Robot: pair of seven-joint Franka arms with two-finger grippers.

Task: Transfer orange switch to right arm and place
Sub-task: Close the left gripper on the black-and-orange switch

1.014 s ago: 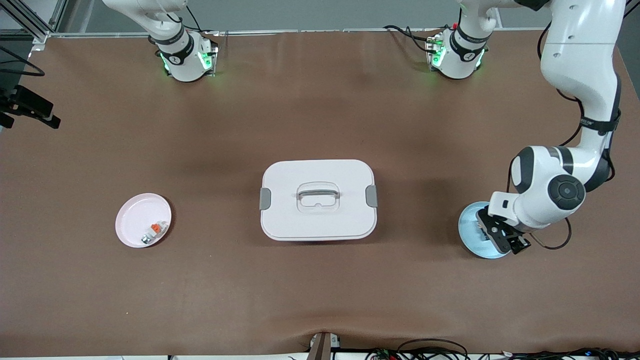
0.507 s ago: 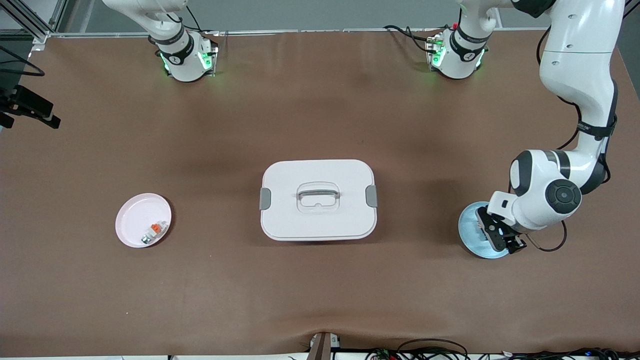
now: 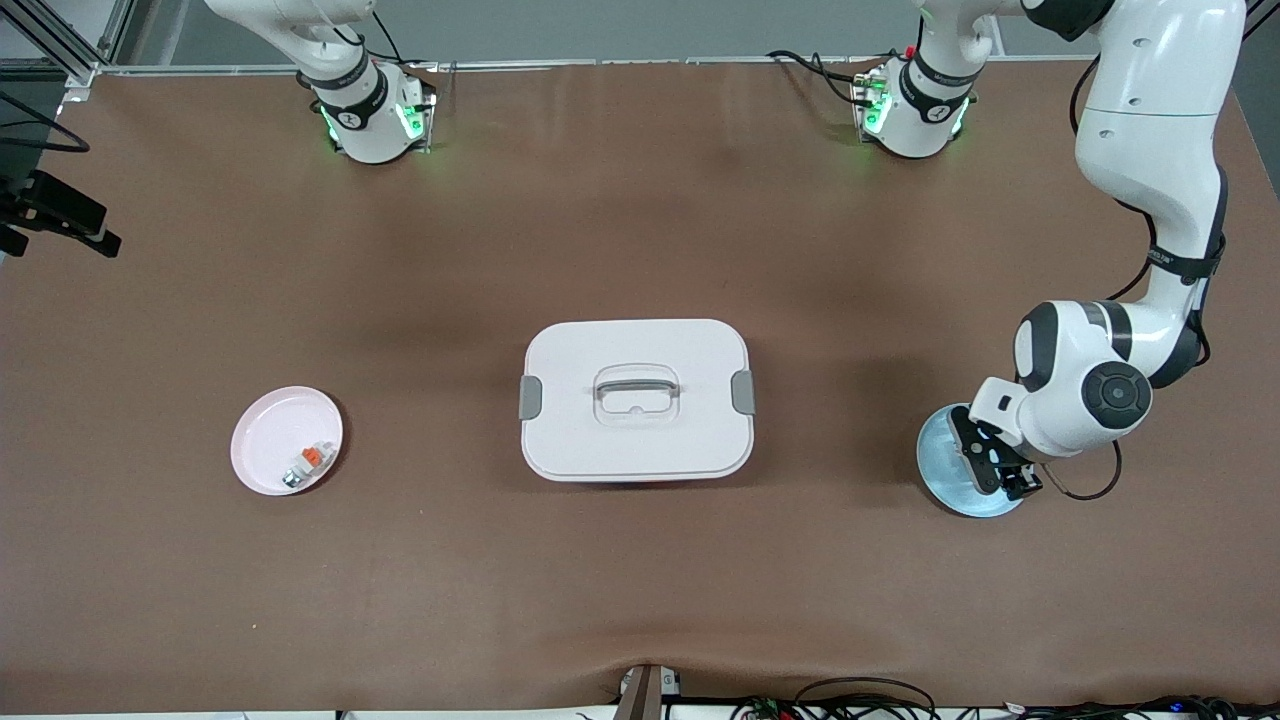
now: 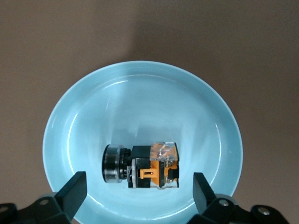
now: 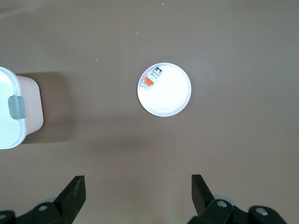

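1. Take the white lidded box (image 3: 636, 398) as the centre of a dial on the counter (image 3: 640, 230), with 12 o'clock toward the robots' bases. The blue plate (image 3: 940, 470) then sits just past 3 o'clock, and the pink plate (image 3: 287, 440) just short of 9 o'clock.
2. The orange switch (image 4: 140, 165) lies on its side in the blue plate. The front view hides it under the left arm's wrist, but the left wrist view shows it plainly.
3. The left jaws hang low over the blue plate, spread wide and holding nothing. One of the two fingertips (image 4: 70, 191) stands off each end of the switch.
4. The key relation is that the switch's long axis, from the round button to the orange-tabbed rear, runs along the line joining the two fingertips. As I judge it, closing would pinch the switch end to end. A quarter turn of the wrist would take it across its narrower sides instead.
5. The left arm is far nearer, so the pick is its job.
6. The right jaws wait high over the counter near the pink plate, spread and empty. A small white-grey part (image 5: 150, 80) lies in that plate.
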